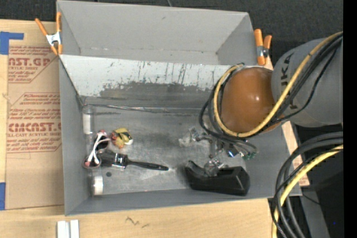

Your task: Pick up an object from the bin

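My gripper (215,161) hangs below the arm's wrist at the bin's front right, its tip down at the top edge of a black wedge-shaped block (218,179) that lies against the front wall. Whether it touches the block I cannot tell. A small clear plastic piece (189,138) lies just left of the gripper on the bin floor.
At the front left lie a black-handled tool with a metal head (134,164), a red and white bundle (96,152), a yellow and white lump (121,138), a white tube (87,122) and a white cap (97,185). The arm's orange cover and cables overhang the right side.
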Robot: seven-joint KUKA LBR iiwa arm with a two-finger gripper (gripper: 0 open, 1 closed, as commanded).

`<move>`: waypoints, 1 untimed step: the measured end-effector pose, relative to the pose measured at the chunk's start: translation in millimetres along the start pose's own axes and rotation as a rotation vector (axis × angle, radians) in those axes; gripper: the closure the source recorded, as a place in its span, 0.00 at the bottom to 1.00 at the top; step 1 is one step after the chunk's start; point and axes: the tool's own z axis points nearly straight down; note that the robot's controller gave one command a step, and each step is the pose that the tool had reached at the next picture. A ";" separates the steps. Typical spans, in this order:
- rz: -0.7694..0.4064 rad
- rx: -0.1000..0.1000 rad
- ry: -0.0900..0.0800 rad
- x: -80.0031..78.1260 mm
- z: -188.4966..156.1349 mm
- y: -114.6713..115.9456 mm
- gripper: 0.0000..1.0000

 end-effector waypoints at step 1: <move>0.001 0.000 0.018 9.4 6.9 -2.1 1.00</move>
